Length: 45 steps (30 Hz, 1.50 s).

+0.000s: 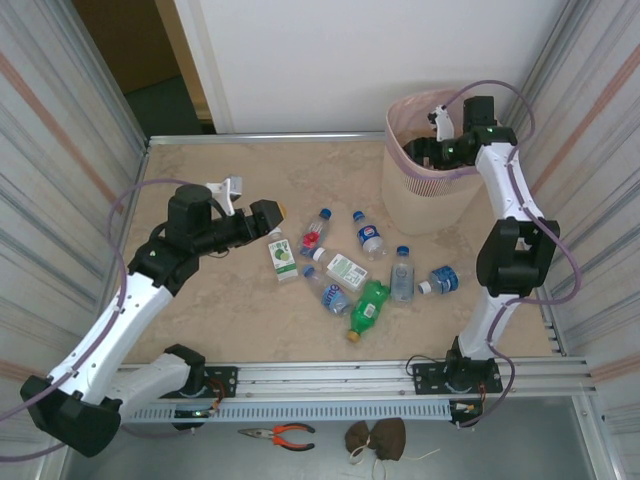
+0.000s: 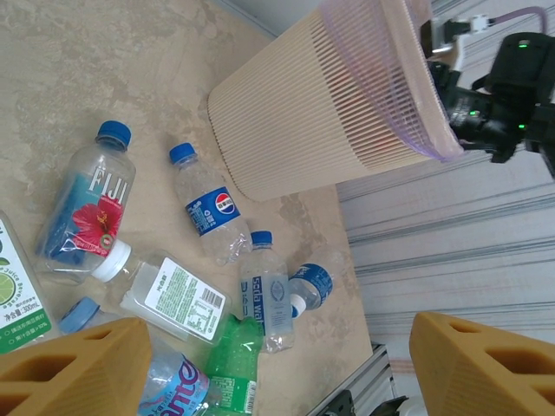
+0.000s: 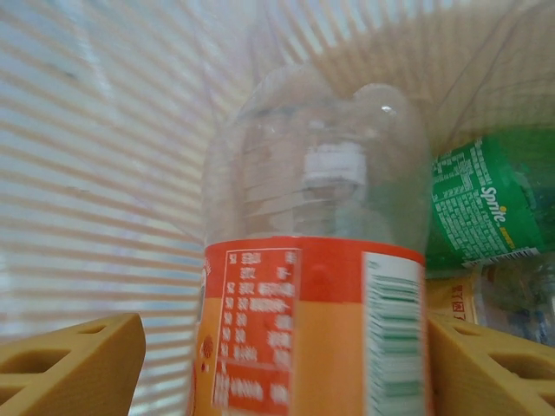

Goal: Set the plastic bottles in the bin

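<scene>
Several plastic bottles lie in the middle of the table: a Fiji bottle [image 1: 315, 232] [image 2: 87, 208], a Pepsi bottle [image 1: 370, 238] [image 2: 208, 212], a white-green labelled one [image 1: 283, 258], a green one [image 1: 367, 308] [image 2: 227, 368] and clear blue-capped ones [image 1: 402, 275] [image 2: 267, 290]. My left gripper [image 1: 272, 215] [image 2: 282, 334] hovers open above their left side, with nothing between its fingers. The beige ribbed bin [image 1: 425, 195] [image 2: 303, 121] with its pink liner stands at the far right. My right gripper [image 1: 438, 125] [image 3: 286, 347] is inside it, open. An orange-labelled bottle [image 3: 303, 312] sits loose between its fingers, with a gap on the left. A green Sprite bottle [image 3: 486, 204] lies in the bin.
Corrugated metal walls [image 1: 60, 150] close in both sides of the table. An aluminium rail [image 1: 330, 375] runs along the near edge. Orange-handled pliers [image 1: 280, 433] and a brown lump [image 1: 375, 437] lie below it, off the table.
</scene>
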Each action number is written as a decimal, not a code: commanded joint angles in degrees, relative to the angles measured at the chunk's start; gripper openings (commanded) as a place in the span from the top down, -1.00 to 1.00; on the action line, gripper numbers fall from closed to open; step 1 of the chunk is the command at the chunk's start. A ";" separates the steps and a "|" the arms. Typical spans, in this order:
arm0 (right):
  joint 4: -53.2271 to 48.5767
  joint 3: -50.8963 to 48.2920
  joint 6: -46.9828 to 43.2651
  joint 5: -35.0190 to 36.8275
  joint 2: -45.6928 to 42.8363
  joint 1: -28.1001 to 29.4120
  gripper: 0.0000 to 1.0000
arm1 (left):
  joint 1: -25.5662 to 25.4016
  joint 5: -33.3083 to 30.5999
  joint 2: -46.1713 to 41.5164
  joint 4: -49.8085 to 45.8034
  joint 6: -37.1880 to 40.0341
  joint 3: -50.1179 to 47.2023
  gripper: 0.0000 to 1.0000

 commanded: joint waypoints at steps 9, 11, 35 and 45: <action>-1.22 1.75 1.29 0.94 -11.54 -0.62 -0.44 | 0.41 0.20 4.24 -1.55 3.91 2.11 -0.54; -1.50 1.80 1.20 1.30 -12.85 -0.58 -0.41 | 0.40 -0.27 5.27 -1.92 4.45 2.48 -0.52; -2.04 -8.84 0.58 6.21 -31.94 -0.39 -0.35 | -6.23 -24.37 33.49 -22.84 4.12 14.88 -0.59; -2.84 -11.35 0.02 6.99 -35.00 -0.44 -0.37 | -7.37 -21.09 42.22 -21.60 2.14 14.56 -0.60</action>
